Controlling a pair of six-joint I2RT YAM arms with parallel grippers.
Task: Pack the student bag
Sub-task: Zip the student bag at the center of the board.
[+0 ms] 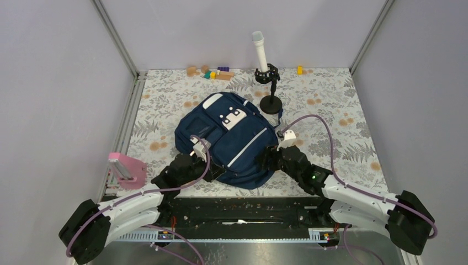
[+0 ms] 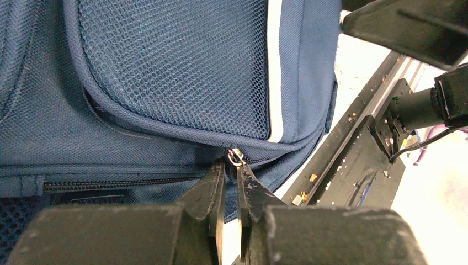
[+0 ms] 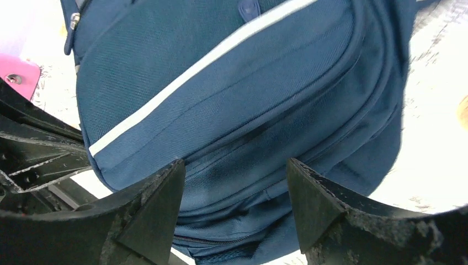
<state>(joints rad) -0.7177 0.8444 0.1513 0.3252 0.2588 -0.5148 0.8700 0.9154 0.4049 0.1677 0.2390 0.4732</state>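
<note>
The student bag (image 1: 232, 141) is a navy backpack with white trim, lying flat in the middle of the floral table. My left gripper (image 1: 212, 170) is at its near left edge. In the left wrist view the gripper (image 2: 232, 165) is pinched on the metal zipper pull (image 2: 236, 157), just below the mesh pocket (image 2: 171, 66). My right gripper (image 1: 266, 160) is at the bag's near right side. In the right wrist view it (image 3: 234, 171) is wide open and empty, with the bag's side panel (image 3: 243, 110) between and beyond the fingers.
A pink object (image 1: 128, 170) stands at the table's near left, and shows in the right wrist view (image 3: 16, 77). A black stand (image 1: 270, 102) holding a white cylinder (image 1: 260, 49) is behind the bag. Small blocks (image 1: 212, 72) and a yellow block (image 1: 299, 70) lie along the back edge.
</note>
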